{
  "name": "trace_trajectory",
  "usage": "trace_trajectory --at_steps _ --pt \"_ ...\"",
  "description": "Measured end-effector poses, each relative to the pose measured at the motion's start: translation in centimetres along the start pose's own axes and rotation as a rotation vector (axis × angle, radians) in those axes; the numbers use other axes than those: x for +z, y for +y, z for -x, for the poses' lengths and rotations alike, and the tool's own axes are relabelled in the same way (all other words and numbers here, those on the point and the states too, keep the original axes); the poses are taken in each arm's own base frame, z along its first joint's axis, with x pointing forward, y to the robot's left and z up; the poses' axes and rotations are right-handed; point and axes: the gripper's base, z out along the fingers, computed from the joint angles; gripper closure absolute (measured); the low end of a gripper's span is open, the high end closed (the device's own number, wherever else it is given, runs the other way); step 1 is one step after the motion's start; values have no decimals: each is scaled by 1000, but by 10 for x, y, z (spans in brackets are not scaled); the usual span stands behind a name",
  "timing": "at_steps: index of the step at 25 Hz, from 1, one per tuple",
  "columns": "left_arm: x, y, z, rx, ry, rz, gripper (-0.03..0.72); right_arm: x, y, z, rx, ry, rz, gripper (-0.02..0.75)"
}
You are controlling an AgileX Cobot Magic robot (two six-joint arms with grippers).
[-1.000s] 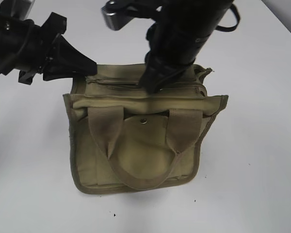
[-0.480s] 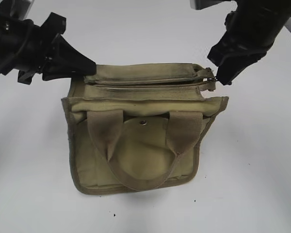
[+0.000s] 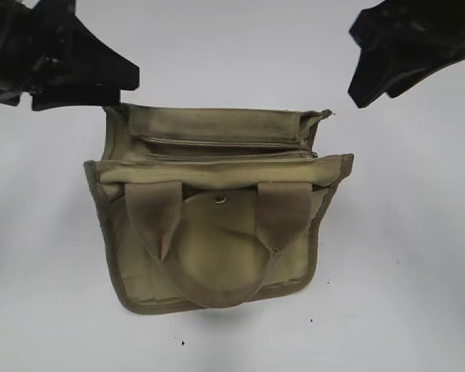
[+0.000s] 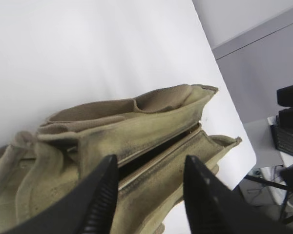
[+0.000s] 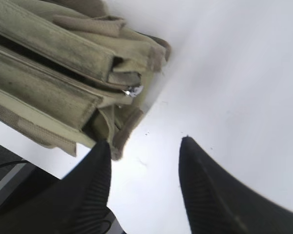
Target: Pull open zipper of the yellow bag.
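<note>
**Zipper drawn open; both arms clear of the bag**

The tabletop (image 3: pixel 418 256) carries the yellow bag (image 3: pixel 217 248) at centre, its zipper (image 3: pixel 232 153) along the far top edge, pull tab (image 5: pixel 135 90) at the right end. Left gripper (image 4: pixel 149 195) and right gripper (image 5: pixel 144 180) hover apart-fingered, holding nothing. Best practice: retreat without snagging fabric. A few seconds earlier both gripped the bag's ends.
</note>
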Motion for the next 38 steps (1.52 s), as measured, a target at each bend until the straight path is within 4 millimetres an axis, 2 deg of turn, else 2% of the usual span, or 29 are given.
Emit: trace_trajectory --at_steps 4,8,13,15,17,21,27,32,38 --pt "-36 -20 -7 164 -46 64 320 -20 6 -28 14 -17 -38 343" --pt "-78 -38 -25 253 -64 181 318 -30 16 -70 29 -14 -40 342" --pt "-132 -46 -62 298 -44 428 317 -31 28 -131 59 4 -37 340" --pt "-153 -47 -86 307 -78 512 317 -29 32 -154 72 -5 -40 340" --pt "-164 -43 -107 312 -88 575 317 -25 35 -175 76 -35 -46 340" --pt "-170 -31 -149 330 -117 622 317 -25 39 -209 65 -158 -89 340" --pt "-156 -4 -197 321 -79 639 317 -21 45 -243 52 -251 -113 340" --pt "-158 -4 -205 345 -147 631 317 -17 49 -267 40 -295 -120 340" --pt "-155 0 -207 390 -158 633 317 -24 52 -276 -41 -364 -143 340"
